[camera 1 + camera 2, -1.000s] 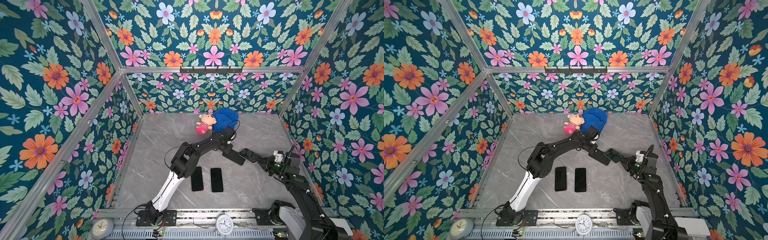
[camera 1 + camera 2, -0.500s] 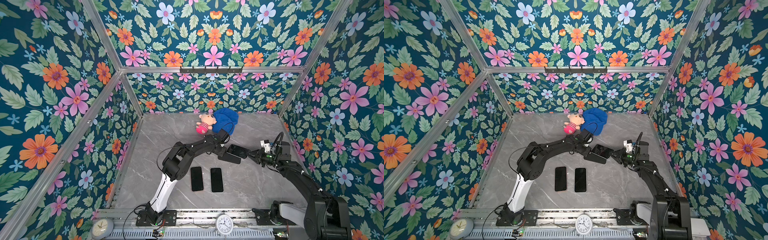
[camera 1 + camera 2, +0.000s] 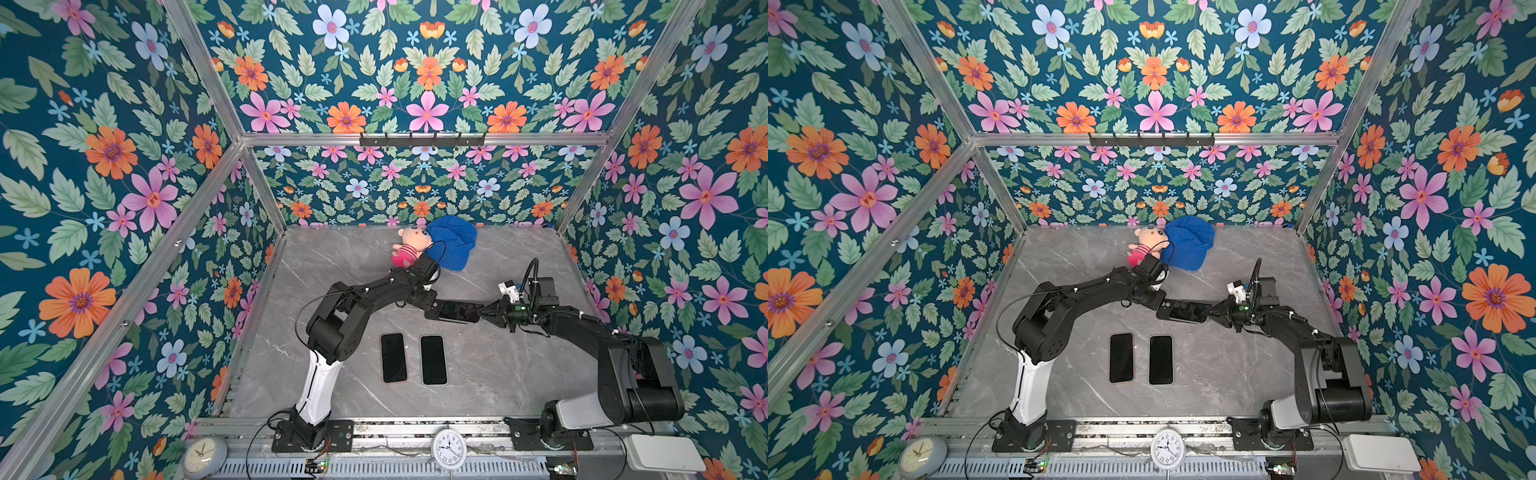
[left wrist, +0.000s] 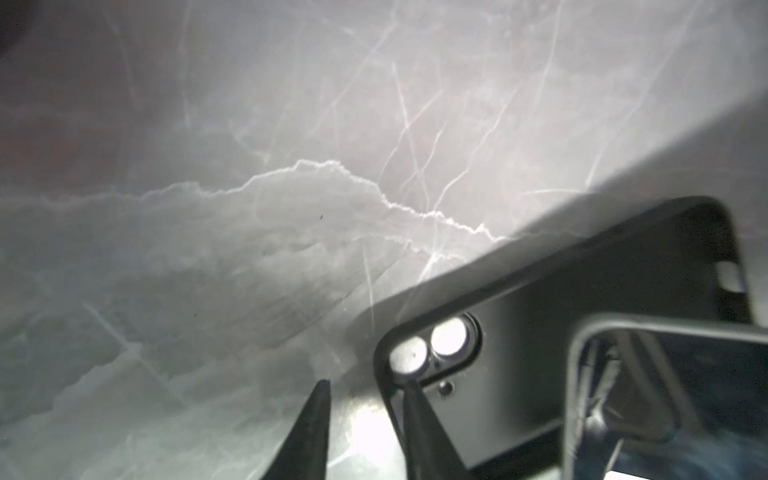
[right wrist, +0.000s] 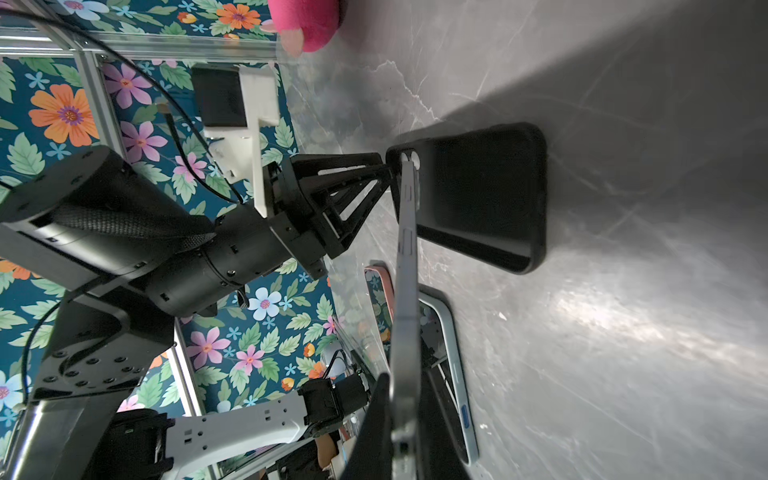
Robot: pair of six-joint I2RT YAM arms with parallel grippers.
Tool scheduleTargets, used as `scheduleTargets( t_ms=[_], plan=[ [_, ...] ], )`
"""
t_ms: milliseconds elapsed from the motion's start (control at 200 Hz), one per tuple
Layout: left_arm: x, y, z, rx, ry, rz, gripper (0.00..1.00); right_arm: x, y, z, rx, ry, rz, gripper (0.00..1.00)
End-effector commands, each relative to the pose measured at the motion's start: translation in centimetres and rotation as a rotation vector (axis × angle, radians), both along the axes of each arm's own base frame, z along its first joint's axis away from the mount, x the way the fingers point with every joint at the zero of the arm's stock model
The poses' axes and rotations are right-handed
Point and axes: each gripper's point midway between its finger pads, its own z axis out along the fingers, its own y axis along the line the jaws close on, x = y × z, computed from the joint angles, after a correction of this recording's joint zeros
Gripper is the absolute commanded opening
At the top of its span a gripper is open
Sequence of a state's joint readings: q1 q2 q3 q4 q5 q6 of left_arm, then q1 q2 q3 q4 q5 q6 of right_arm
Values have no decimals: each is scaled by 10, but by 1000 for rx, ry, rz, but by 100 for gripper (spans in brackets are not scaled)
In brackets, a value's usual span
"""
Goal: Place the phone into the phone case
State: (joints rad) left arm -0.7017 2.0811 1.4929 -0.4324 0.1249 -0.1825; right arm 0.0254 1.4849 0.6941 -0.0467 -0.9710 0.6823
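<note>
The black phone case (image 3: 432, 311) (image 3: 1165, 311) lies open side up, low over the marble table (image 3: 498, 374), its camera cutout towards my left gripper (image 3: 428, 305). In the left wrist view that gripper (image 4: 365, 399) is open. One finger (image 4: 415, 415) is inside the case (image 4: 582, 299) and the other stands clear of the rim. My right gripper (image 3: 484, 312) (image 5: 405, 399) is shut on the phone (image 3: 459, 311) (image 5: 405, 291). It holds the phone over the case (image 5: 478, 195), with the far end near the cutout.
Two more dark phones (image 3: 393, 357) (image 3: 433, 359) lie side by side on the table in front of the grippers. A plush doll (image 3: 409, 245) and a blue cap (image 3: 453, 241) sit by the back wall. Floral walls close in three sides.
My right gripper has carried the phone left, over the case. My left arm has drawn the case left, and its jaws have parted from a shut grip.
</note>
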Motion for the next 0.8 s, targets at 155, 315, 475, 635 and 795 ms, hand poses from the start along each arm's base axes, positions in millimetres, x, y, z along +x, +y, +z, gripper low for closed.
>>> scheduleTargets(
  t_ms=[155,315,475,635,795],
  plan=[
    [3,-13,27,-347,133,37,44,16,12,13,35,-79,115,0],
    [-3,-17,25,-432,202,49,48,20,12,4,22,-49,133,0],
    [-7,-18,19,-459,238,60,48,22,11,-16,4,5,132,0],
    [-11,-15,9,-460,269,78,48,23,11,-31,-4,47,140,0],
    [-15,-18,0,-480,298,77,48,19,13,-33,-1,62,153,0]
  ],
)
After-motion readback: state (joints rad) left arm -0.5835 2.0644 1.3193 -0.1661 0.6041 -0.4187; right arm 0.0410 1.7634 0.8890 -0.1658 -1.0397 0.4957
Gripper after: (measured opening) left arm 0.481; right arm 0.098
